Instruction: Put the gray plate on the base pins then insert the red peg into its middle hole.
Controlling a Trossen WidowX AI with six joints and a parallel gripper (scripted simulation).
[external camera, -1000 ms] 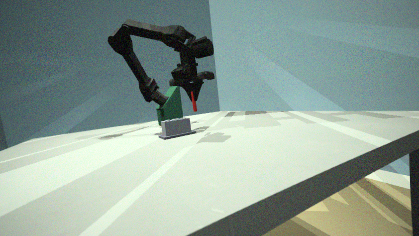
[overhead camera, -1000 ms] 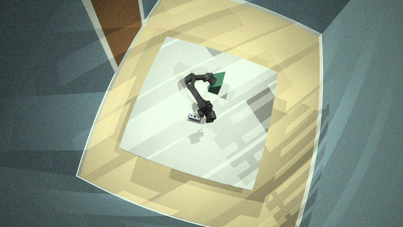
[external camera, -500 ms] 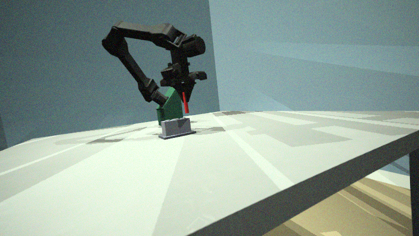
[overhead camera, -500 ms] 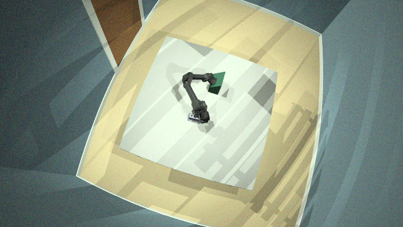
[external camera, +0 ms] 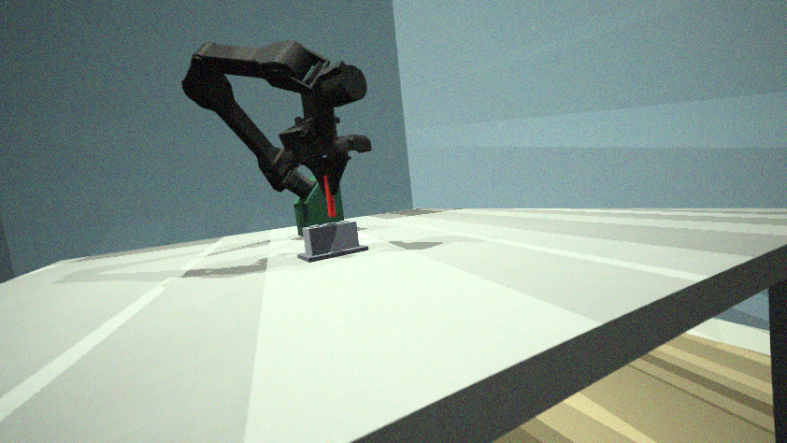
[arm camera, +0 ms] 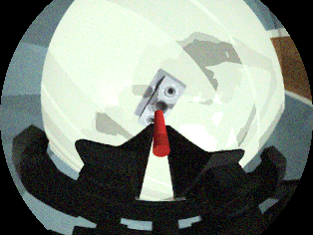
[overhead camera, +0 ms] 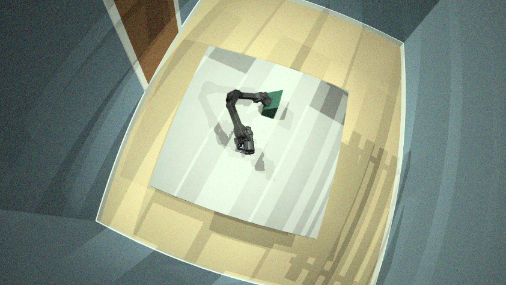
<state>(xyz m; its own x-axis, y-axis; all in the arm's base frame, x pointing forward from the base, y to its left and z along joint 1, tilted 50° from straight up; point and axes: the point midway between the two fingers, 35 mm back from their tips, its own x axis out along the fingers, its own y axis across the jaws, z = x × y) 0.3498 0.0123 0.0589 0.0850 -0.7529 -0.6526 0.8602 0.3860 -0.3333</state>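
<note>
The gray plate (external camera: 347, 235) (arm camera: 175, 82) lies flat and level on the base (external camera: 360, 249), whose dark foot shows beneath it. Round marks at the plate's two ends and a dark middle hole (arm camera: 161, 106) show in the wrist view. My gripper (external camera: 328, 186) (arm camera: 159, 126) is shut on the red peg (external camera: 331, 205) (arm camera: 160, 141), which points down and looks slightly tilted in the exterior view. The peg's lower tip is just above the plate with a small gap, close to the middle hole in the wrist view. In the top view the arm hides plate and peg.
A green wedge-shaped block (overhead camera: 275, 98) (external camera: 316, 206) stands by the arm's foot, behind the plate in the exterior view. The white table (overhead camera: 219, 184) (external camera: 385, 341) carries shadows of the arm. Its dark front edge (external camera: 550, 354) runs across the lower right of the exterior view.
</note>
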